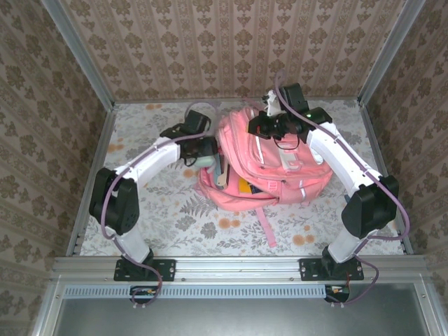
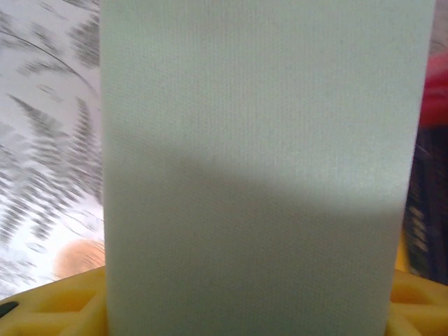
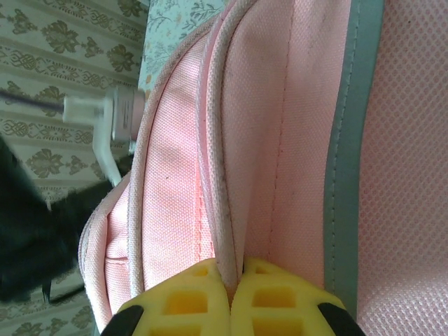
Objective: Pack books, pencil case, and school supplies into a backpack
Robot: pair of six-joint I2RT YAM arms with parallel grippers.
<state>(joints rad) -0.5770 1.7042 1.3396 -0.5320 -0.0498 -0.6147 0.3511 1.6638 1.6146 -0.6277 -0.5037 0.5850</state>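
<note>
The pink backpack (image 1: pixel 287 168) lies in the middle of the table with its mouth facing left. Inside the mouth a dark book (image 1: pixel 222 168) and an orange-yellow book (image 1: pixel 245 186) show. My left gripper (image 1: pixel 201 150) sits just left of the mouth, shut on the pale mint-green pencil case (image 1: pixel 206 163). In the left wrist view the pencil case (image 2: pixel 259 154) spans the gap between the yellow fingers (image 2: pixel 63 301). My right gripper (image 1: pixel 269 129) is at the backpack's far top edge. Its yellow fingers (image 3: pixel 189 301) are pinched shut on a pink seam of the backpack (image 3: pixel 294 105).
The floral tabletop (image 1: pixel 154 203) is walled by patterned panels and metal posts on three sides. A pink strap (image 1: pixel 266 227) trails from the backpack toward the near edge. Open table lies left of and in front of the bag.
</note>
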